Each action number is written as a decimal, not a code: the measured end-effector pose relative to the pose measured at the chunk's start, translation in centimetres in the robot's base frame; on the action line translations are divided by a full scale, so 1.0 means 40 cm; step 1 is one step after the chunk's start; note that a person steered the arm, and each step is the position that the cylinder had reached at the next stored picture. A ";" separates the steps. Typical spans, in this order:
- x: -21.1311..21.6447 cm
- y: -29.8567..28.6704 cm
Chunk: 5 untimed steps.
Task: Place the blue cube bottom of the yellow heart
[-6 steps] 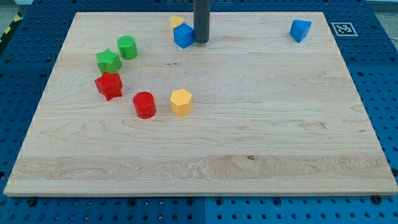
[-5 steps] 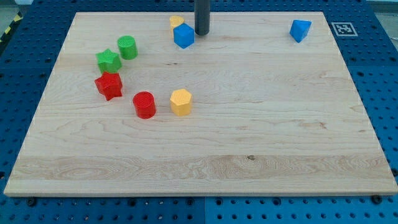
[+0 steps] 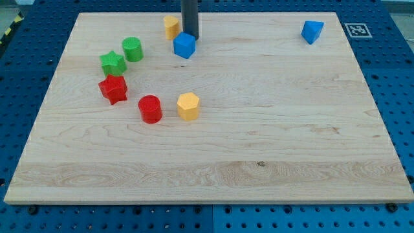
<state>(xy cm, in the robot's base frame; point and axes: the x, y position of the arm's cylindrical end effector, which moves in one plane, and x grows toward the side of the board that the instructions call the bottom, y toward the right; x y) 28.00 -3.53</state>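
Note:
The blue cube [image 3: 184,45] lies near the view's top, a little left of centre. The yellow heart [image 3: 171,27] sits up and to the left of it, close to the board's top edge, with no clear gap between them. My tip [image 3: 190,35] stands right at the cube's upper right edge, just right of the heart, and seems to touch the cube.
A second blue block [image 3: 312,31] lies at the top right. A green cylinder [image 3: 132,49], a green star [image 3: 112,63], a red star [image 3: 113,88], a red cylinder [image 3: 150,109] and a yellow hexagon [image 3: 188,106] lie at the left. The wooden board [image 3: 259,129] rests on a blue pegboard.
My tip has moved left and slightly up. The blue cube has slid down and left. The yellow heart has shifted left and now shows fully beside the rod.

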 end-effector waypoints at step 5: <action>0.125 -0.009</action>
